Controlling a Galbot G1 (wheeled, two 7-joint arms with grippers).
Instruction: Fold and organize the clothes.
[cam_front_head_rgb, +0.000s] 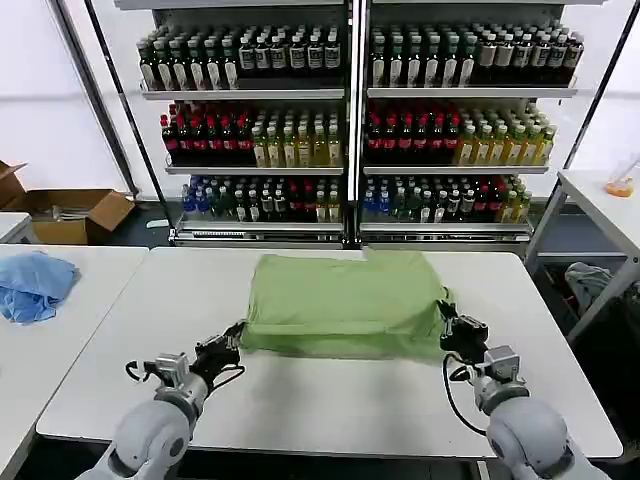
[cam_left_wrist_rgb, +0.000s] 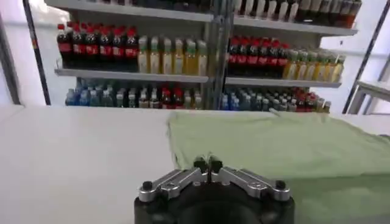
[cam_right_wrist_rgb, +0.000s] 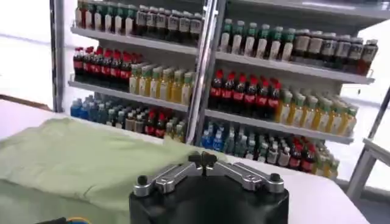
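Note:
The clothes are one light green shirt (cam_front_head_rgb: 345, 300), lying folded into a broad rectangle on the far half of the white table (cam_front_head_rgb: 330, 400). My left gripper (cam_front_head_rgb: 232, 340) is at its near left corner, fingertips pressed together with a bit of green fabric pinched between them (cam_left_wrist_rgb: 207, 163). My right gripper (cam_front_head_rgb: 450, 318) is at the near right corner, also shut, with the cloth edge at its tips (cam_right_wrist_rgb: 202, 159). The shirt (cam_left_wrist_rgb: 292, 152) spreads away from the left jaws, and from the right jaws the shirt (cam_right_wrist_rgb: 73, 158) runs off to one side. No buttons or print are visible.
A crumpled light blue cloth (cam_front_head_rgb: 35, 283) lies on a separate table to the left. Shelves of bottles (cam_front_head_rgb: 350, 120) stand behind the table. A cardboard box (cam_front_head_rgb: 70, 212) sits on the floor at far left, and another table (cam_front_head_rgb: 610, 200) stands at right.

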